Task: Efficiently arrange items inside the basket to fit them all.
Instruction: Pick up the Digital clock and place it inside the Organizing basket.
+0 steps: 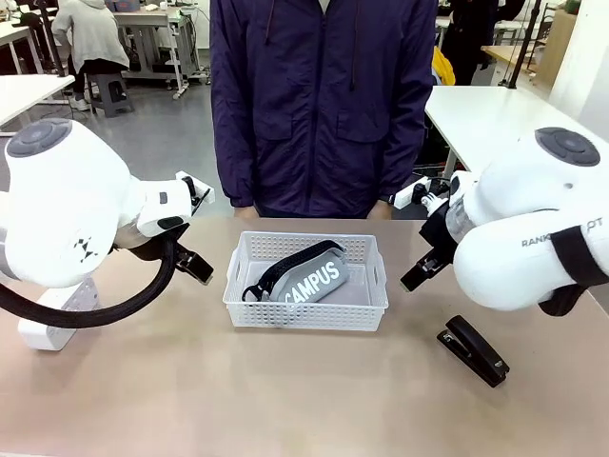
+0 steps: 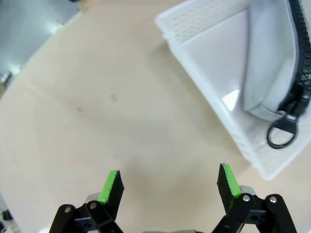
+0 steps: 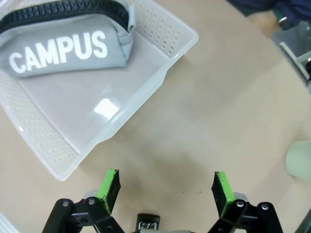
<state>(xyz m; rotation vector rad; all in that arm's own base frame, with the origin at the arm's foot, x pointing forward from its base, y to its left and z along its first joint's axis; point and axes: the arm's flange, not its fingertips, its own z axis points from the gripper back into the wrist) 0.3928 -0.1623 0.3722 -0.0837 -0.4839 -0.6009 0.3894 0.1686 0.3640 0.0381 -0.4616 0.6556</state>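
The grey "CAMPUS" zip pouch (image 1: 312,280), with a black strap along its zipper, lies diagonally in the white perforated basket (image 1: 304,316). The black stapler (image 1: 473,350) lies outside on the tabletop (image 1: 285,400). On the left gripper (image 2: 170,182) and right gripper (image 3: 165,187), the fingers stand wide apart, empty.

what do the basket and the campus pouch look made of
Basket: likely white moulded plastic, slightly glossy; glare on its floor, perforated walls. Pouch: seems matte grey fabric, soft folds, black zip, printed white letters.
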